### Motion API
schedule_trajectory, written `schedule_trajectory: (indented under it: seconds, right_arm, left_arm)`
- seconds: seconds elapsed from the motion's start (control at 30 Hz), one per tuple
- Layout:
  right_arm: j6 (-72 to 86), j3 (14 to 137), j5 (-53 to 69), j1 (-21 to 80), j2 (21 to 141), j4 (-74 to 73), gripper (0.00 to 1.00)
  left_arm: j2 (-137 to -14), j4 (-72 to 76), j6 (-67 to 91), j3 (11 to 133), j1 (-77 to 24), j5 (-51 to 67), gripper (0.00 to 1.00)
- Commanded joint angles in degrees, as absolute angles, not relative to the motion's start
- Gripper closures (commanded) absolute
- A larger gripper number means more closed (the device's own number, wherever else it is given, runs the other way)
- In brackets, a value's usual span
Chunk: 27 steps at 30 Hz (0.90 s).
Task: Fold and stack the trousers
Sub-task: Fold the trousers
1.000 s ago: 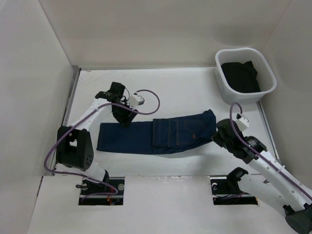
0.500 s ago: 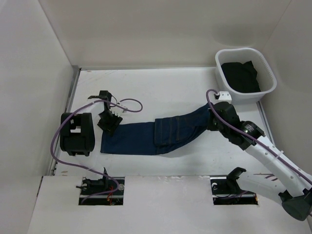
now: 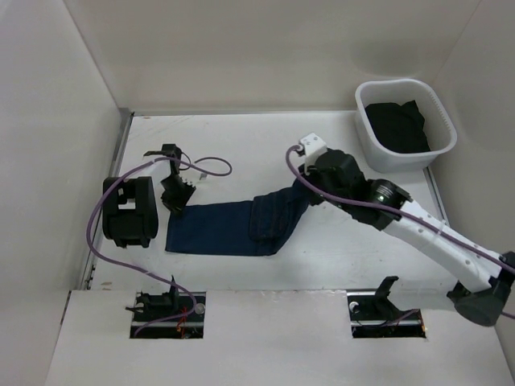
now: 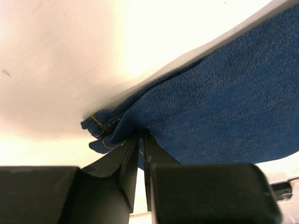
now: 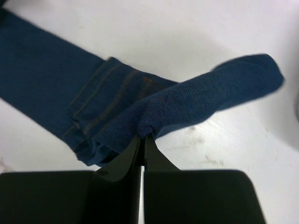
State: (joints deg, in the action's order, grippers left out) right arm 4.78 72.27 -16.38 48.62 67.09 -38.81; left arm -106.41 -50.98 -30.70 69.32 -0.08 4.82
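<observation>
The dark navy-blue trousers [image 3: 229,227] lie folded lengthwise on the white table. My left gripper [image 3: 177,195] is shut on their far left corner; the left wrist view shows the hem with tan stitching [image 4: 105,126] pinched between the jaws [image 4: 141,137]. My right gripper [image 3: 304,183] is shut on the trousers' right end and holds it lifted over the middle part. In the right wrist view the cloth [image 5: 196,105] bunches at the fingertips [image 5: 142,138], with the pocket seams [image 5: 100,105] lying below.
A white basket [image 3: 405,124] with dark clothing inside stands at the far right corner. The left arm's black elbow hangs close to the trousers' left end. White walls enclose the table on three sides.
My right gripper has carried the trousers' right end up and leftward, from the near right to over the middle. My left gripper shifted left and now holds the far left corner.
</observation>
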Motion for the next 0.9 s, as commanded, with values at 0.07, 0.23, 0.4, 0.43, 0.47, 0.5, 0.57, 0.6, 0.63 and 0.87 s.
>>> schedule_trajectory:
  seconds: [0.07, 0.23, 0.4, 0.43, 0.47, 0.5, 0.57, 0.6, 0.63, 0.87]
  right_arm:
    - [-2.80, 86.54, -11.25, 57.95, 79.51, -30.94, 1.00]
    - [-6.15, 100.26, -10.64, 63.05, 91.03, -28.83, 1.00]
    - [-8.87, 111.51, -6.86, 63.85, 98.86, -28.91, 1.00]
    - [-9.05, 112.84, -5.81, 63.94, 99.83, -28.92, 1.00]
    - [-9.23, 113.81, -4.23, 64.20, 100.71, -28.92, 1.00]
    - [-9.40, 114.78, -2.39, 64.38, 101.51, -28.92, 1.00]
    - [-9.32, 117.15, -0.10, 65.08, 103.61, -29.00, 1.00]
    - [-9.40, 118.29, 0.26, 65.26, 104.84, -29.00, 1.00]
    - [-9.49, 119.34, 0.61, 65.43, 106.07, -29.09, 1.00]
    - [-7.65, 120.15, 0.26, 65.96, 111.44, -26.99, 1.00]
  left_arm:
    - [-110.21, -45.70, -30.59, 72.94, 0.66, 9.23, 0.92]
    - [-110.56, -46.05, -30.59, 73.92, 2.50, 10.28, 0.91]
    - [-111.01, -45.88, -29.97, 73.57, 3.21, 13.00, 0.91]
    - [-110.83, -45.70, -29.71, 73.56, 3.38, 13.44, 0.90]
    - [-110.74, -45.53, -29.36, 73.74, 3.65, 13.80, 0.90]
    - [-110.74, -45.44, -29.27, 74.00, 3.91, 14.15, 0.90]
    - [-111.44, -45.44, -29.09, 74.70, 4.70, 14.41, 0.89]
    - [-111.79, -45.44, -29.00, 75.14, 5.23, 14.41, 0.89]
    - [-111.97, -45.44, -28.74, 75.67, 5.93, 14.41, 0.89]
    - [-106.71, -45.70, -22.60, 82.52, 16.46, 20.99, 0.76]
